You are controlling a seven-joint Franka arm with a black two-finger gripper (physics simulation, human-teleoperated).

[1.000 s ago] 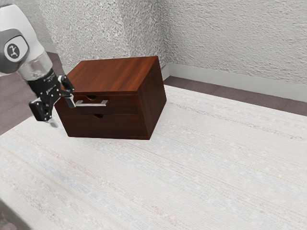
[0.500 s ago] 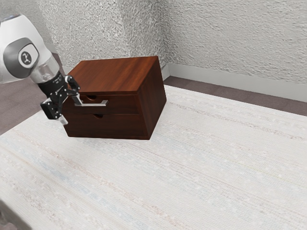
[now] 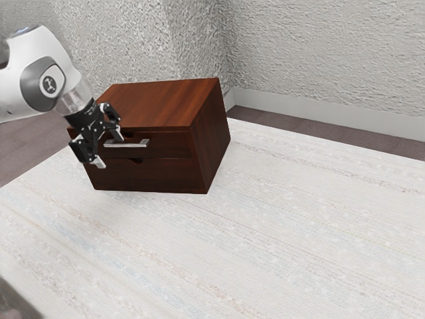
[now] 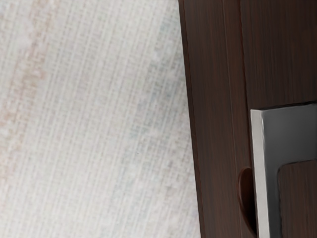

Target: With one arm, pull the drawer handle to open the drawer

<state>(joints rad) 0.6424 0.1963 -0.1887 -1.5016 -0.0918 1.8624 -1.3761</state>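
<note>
Exterior view: claw [image 3: 108,142] spread wide, grasping nothing, at left end of metal handle [image 3: 131,142] on upper drawer [image 3: 163,143] of wooden cabinet [image 3: 166,100]; drawer front flush.

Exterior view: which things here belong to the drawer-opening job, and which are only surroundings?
Part of the job:
- gripper, open at the handle's end
- handle, a metal bar
- top drawer, front flush with the cabinet
- cabinet, dark wood

Only surroundings:
- table, which the cabinet stands on
- walls
- floor
</note>
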